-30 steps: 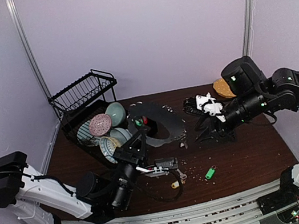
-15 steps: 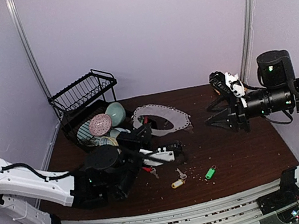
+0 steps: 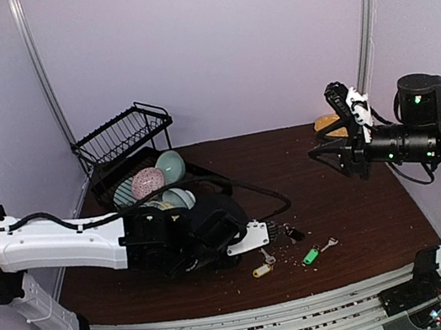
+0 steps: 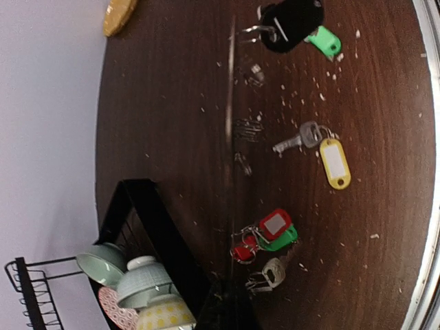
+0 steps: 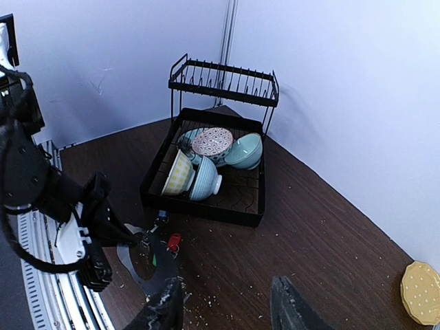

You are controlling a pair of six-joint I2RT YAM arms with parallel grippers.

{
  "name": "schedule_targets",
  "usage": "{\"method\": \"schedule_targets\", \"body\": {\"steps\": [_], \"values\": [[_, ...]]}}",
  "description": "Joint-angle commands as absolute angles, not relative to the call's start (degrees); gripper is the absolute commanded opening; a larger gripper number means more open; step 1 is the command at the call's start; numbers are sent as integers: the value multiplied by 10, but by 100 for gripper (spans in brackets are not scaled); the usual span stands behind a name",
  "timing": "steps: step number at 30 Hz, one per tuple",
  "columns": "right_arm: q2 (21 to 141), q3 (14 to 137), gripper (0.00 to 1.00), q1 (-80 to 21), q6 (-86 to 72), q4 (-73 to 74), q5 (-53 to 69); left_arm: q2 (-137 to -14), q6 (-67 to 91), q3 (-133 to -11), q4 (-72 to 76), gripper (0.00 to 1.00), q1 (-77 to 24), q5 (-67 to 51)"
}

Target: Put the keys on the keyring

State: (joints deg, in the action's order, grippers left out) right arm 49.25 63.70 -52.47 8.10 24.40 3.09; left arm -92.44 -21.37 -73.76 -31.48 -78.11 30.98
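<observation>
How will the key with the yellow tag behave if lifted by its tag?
Probably light: the yellow tag looks like thin plastic. The key would likely dangle and swing, as only a small loop joins them. Pushed, it should slide, not roll; both lie flat.

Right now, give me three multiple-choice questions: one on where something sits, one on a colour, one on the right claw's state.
1. Where on the dark brown wooden table is the round yellow-orange plate? A front edge. B far right, by the back wall. C centre.
2. The loose silver metal key near the front edge carries a plastic tag of which colour? A blue. B yellow. C white.
3. The right claw is: A shut on a key. B shut on the plate. C open, empty.
Answers: B, it lies beside the wall; B, the tag is yellow; C, fingers apart, nothing between.
</observation>
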Motion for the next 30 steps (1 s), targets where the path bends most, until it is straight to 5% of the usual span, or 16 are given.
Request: {"method": "schedule_targets", "body": {"steps": [1,19,30], "values": [[484,623,46,-521,62,223,8,-919,-100,-759,-393,0,-750,230],[578,590,46,-449,-141,297,-130,-882,-15,-739,-378,0,-675,87],[608,481,35,-410,-231,304,-26,-834,88,-637,-222,0,-635,-133]]}}
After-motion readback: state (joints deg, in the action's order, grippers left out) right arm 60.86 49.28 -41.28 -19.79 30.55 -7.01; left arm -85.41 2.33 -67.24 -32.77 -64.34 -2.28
